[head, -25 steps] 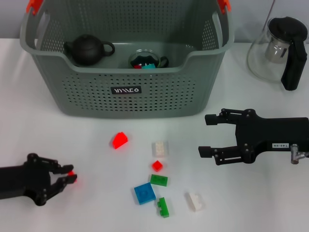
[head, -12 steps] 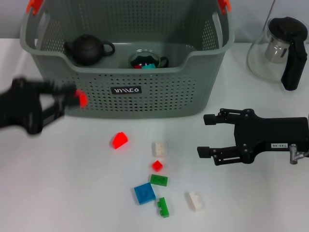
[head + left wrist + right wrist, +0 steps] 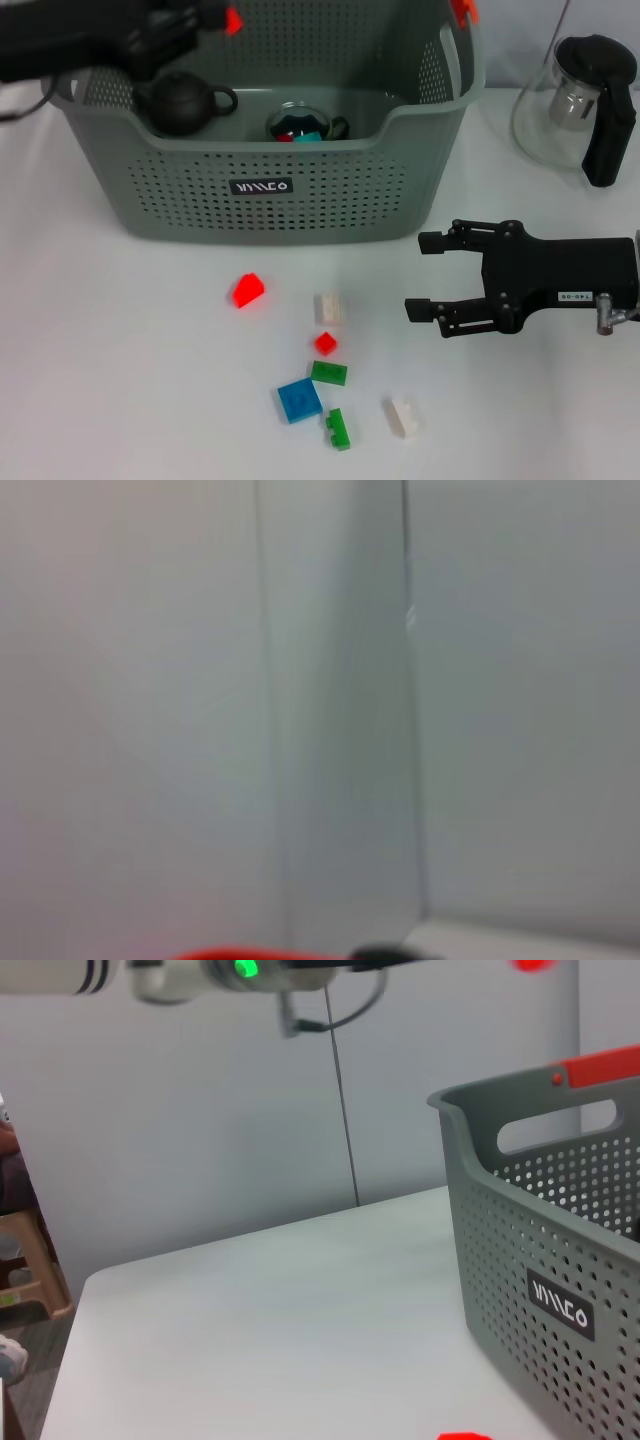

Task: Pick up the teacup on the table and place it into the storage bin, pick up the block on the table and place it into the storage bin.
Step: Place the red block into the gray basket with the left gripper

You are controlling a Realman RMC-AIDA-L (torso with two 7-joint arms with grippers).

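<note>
White worktop [image 3: 120,330] runs out under me to a pale wall, and the storage bin [image 3: 265,200] stands at the far side of it, its perforated front and black label facing me. My left hand [image 3: 205,15] is up over the bin's back left corner, clenched on a small red block [image 3: 232,18] that shows just past the fingertips. I judge this block to be light, rigid moulded plastic, smooth-sided and a bit slippery, so a pinch across two flat faces suits it and it can drop into the bin without harm. Down inside the bin a dark teapot [image 3: 182,102] sits beside a glass teacup [image 3: 303,124] that seems to hold coloured pieces; that cup would be the fragile thing, best taken by its rim or wall, gently. My right hand [image 3: 430,272] waits low over the worktop at the right, released, fingers spread. More bricks lie loose before the bin: a red wedge [image 3: 248,289], a blue plate [image 3: 299,400], green and white ones near them.
</note>
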